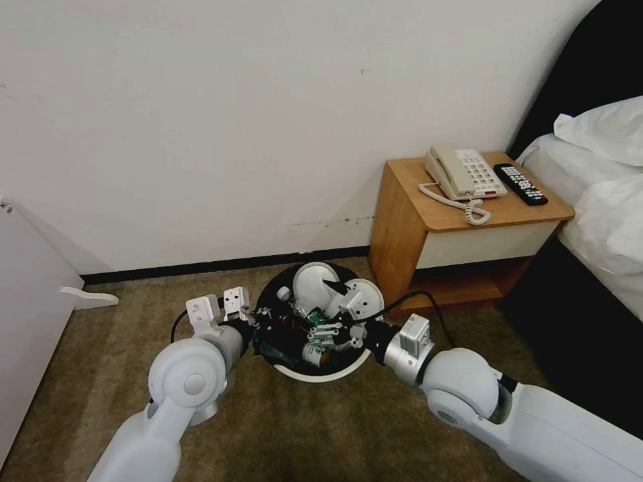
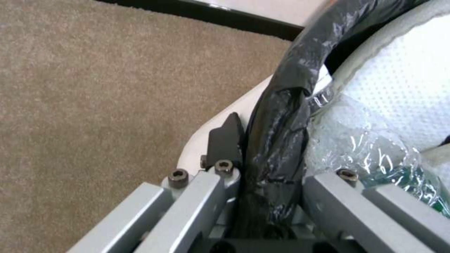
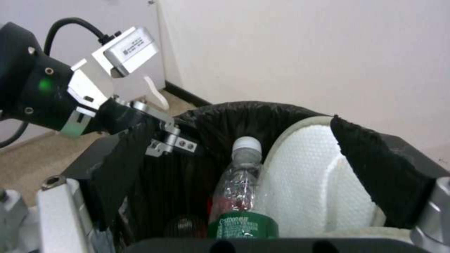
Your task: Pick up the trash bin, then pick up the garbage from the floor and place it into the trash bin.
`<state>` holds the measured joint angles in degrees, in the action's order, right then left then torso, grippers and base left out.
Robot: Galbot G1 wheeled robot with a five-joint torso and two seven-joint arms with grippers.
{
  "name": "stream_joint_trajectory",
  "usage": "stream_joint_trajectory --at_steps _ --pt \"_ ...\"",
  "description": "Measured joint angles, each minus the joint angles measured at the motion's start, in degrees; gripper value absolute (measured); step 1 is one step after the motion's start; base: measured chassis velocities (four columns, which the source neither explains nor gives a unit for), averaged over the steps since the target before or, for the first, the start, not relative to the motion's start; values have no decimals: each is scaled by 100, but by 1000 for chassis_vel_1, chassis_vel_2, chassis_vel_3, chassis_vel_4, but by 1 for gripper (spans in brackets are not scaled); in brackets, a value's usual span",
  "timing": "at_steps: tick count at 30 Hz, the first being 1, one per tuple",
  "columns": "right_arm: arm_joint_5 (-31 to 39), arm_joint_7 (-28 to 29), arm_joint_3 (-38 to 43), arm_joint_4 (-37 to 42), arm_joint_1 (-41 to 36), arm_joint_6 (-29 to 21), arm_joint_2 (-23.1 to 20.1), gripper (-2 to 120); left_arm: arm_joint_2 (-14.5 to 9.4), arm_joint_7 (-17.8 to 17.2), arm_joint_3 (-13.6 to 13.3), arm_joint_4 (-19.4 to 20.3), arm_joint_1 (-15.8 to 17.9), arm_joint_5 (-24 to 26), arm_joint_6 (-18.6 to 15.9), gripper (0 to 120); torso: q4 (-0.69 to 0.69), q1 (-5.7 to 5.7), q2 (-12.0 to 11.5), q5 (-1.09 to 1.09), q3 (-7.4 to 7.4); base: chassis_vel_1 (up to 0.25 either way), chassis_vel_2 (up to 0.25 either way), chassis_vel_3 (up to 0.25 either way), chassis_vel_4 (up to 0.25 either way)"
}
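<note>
My left end effector pinches the bag-lined rim of the small round white plastic trash bin; my right end effector, spread, hangs above its full load. I worry a white slipper spills if that thin rim grip slips.

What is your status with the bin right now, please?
Left gripper shut on trash bin rim. Right gripper over the bin, open. Slippers and bottle inside. Nightstand close beside.
</note>
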<state>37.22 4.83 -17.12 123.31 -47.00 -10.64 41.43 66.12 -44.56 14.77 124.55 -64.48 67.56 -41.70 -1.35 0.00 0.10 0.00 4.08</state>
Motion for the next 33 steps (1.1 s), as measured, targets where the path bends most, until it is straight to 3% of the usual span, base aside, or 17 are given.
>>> stream_joint_trajectory --at_steps 9,23,33 --pt "5 -47 199 138 -156 6 -34 97 -47 -11 9 26 -66 -139 -28 5 1 0 0 0 0 0 0 0 0" --pt "12 -114 727 520 -546 166 -456 97 -100 19 175 -89 -211 -363 -38 5 1 0 0 0 0 0 0 0 0" --pt "-236 101 1369 695 -1020 345 -566 100 -68 50 472 127 -701 -599 -19 5 -1 0 0 0 0 0 0 0 0"
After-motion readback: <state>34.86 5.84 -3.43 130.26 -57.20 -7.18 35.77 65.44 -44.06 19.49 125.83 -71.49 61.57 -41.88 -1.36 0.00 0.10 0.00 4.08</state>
